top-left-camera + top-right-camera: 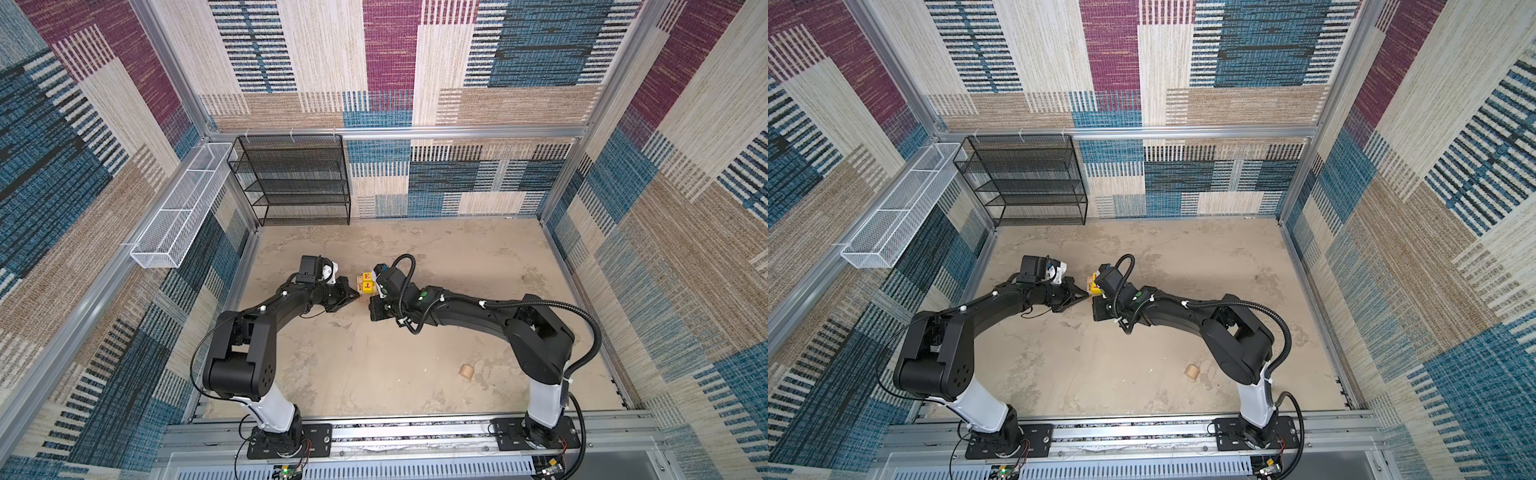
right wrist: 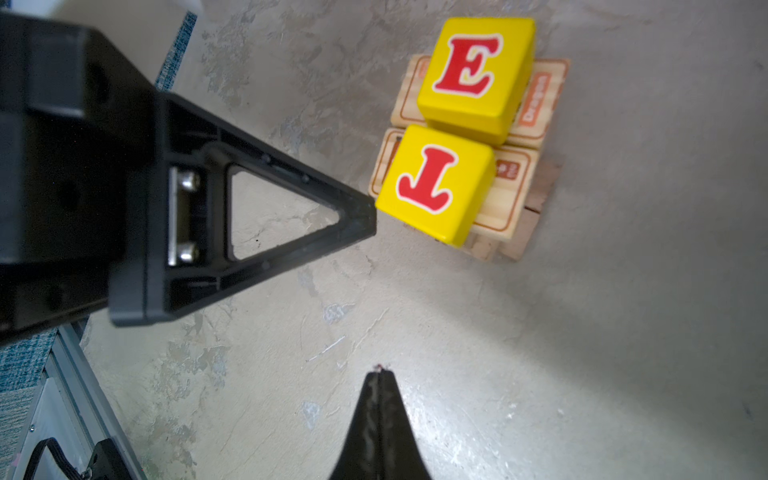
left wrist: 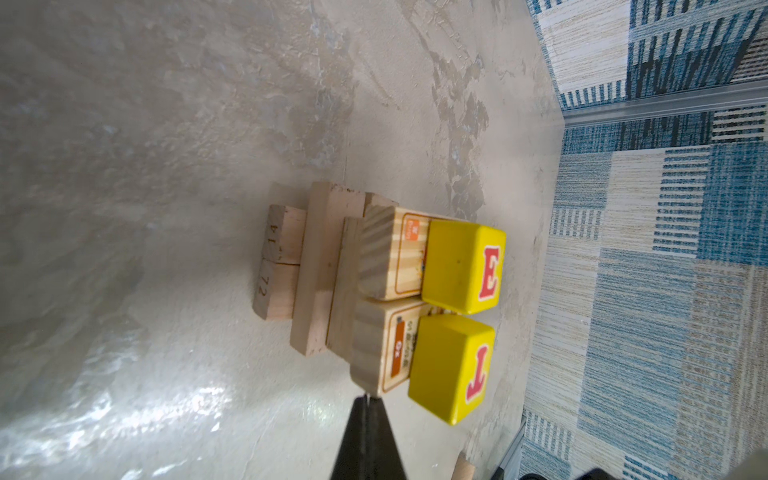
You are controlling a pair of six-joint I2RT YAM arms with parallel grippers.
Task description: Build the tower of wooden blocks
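The tower [image 1: 362, 284] stands mid-floor: numbered tan blocks [image 3: 282, 249] at the base, long planks [image 3: 320, 270], two printed blocks [image 3: 399, 257], and on top the yellow E block [image 2: 473, 75] and yellow J block [image 2: 432, 183]. My left gripper [image 1: 356, 295] is shut and empty. Its tip [image 3: 368, 399] is right at the tower's side by the J block, and I cannot tell if it touches. My right gripper [image 2: 380, 370] is shut, empty, and hangs over bare floor just in front of the tower. A rounded tan piece [image 1: 466, 372] lies alone at the front right.
A black mesh shelf [image 1: 291, 178] stands at the back left. A white wire basket [image 1: 183, 208] hangs on the left wall. Carpeted walls close in three sides, and the arms' mounting rail [image 1: 415, 432] runs along the front.
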